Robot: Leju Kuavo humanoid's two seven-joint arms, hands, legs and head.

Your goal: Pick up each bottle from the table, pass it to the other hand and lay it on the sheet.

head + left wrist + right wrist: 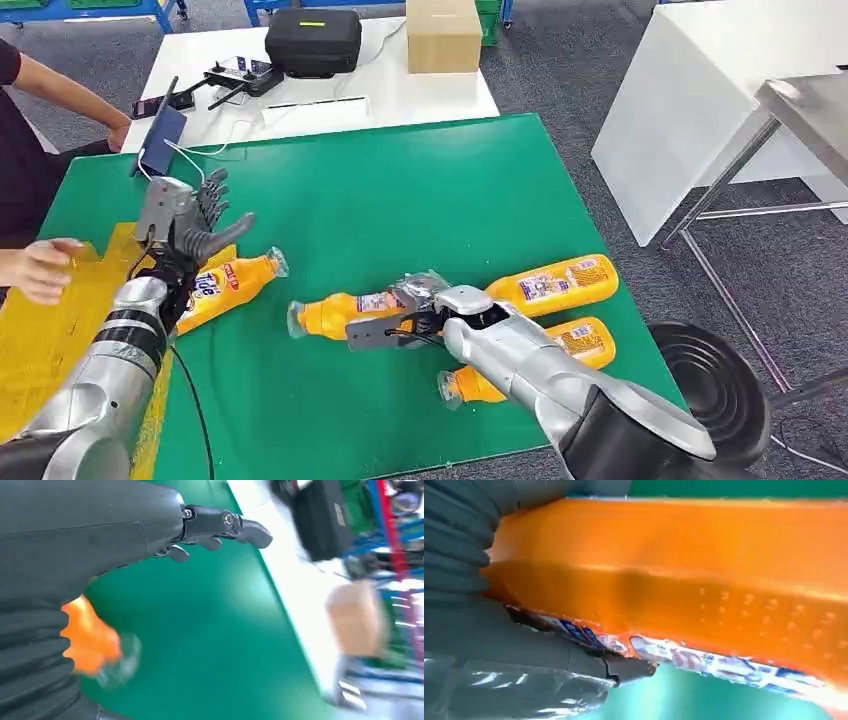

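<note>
Right hand (pixel 415 318) gripping bottle (pixel 335 313) at bench (pixel 400 200) centre. Left hand (pixel 195 215) open, empty, raised at 9 o'clock above sheet (pixel 50 330). Second bottle (pixel 225 283) lying at sheet edge. Lift level, squeeze mid-body, bring neck toward left palm; release only after firm left grip.
</note>
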